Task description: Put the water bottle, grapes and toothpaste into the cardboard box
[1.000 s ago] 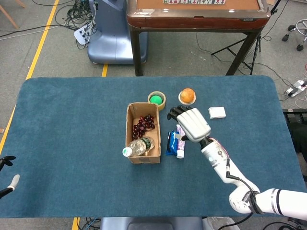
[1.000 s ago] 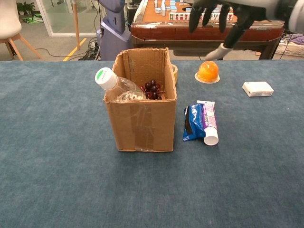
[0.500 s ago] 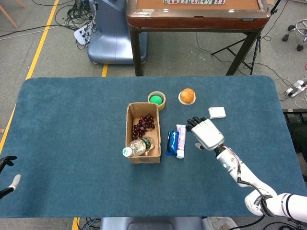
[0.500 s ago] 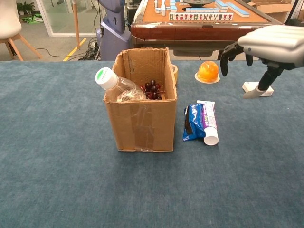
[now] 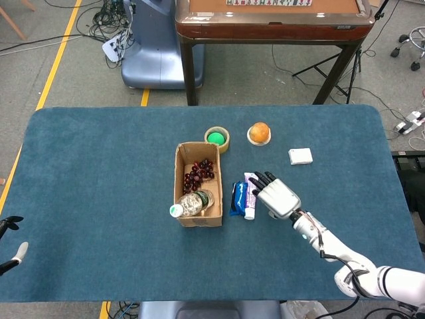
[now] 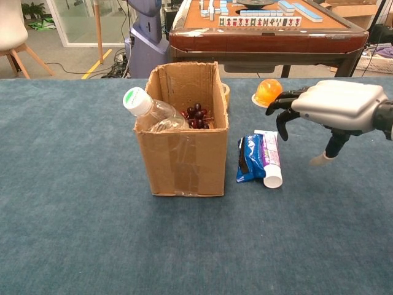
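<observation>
The cardboard box (image 5: pixel 180 179) (image 6: pixel 184 153) stands mid-table. A water bottle (image 5: pixel 189 204) (image 6: pixel 150 110) leans in its near end, green-capped neck poking over the rim. Dark grapes (image 5: pixel 199 174) (image 6: pixel 198 115) lie in the far end. The toothpaste tube (image 5: pixel 249 197) (image 6: pixel 271 158) lies flat on the cloth right of the box, beside a blue packet (image 5: pixel 238 198) (image 6: pixel 250 158). My right hand (image 5: pixel 275 197) (image 6: pixel 334 104) hovers just right of the tube, fingers spread and holding nothing, fingertips over its far end. Of my left hand (image 5: pixel 9 240), only fingertips show at the table's left edge, apart and holding nothing.
An upturned orange (image 5: pixel 259 132) (image 6: pixel 268 91) jelly cup with a pale rim and a tape roll with a green middle (image 5: pixel 216 138) sit behind the box. A small white box (image 5: pixel 300 156) lies further right. The blue cloth table (image 5: pixel 99 173) stretches wide to the left.
My right hand has dropped from high above the far side of the tube to a low spot just right of it. Box, bottle, grapes and toothpaste have not moved.
</observation>
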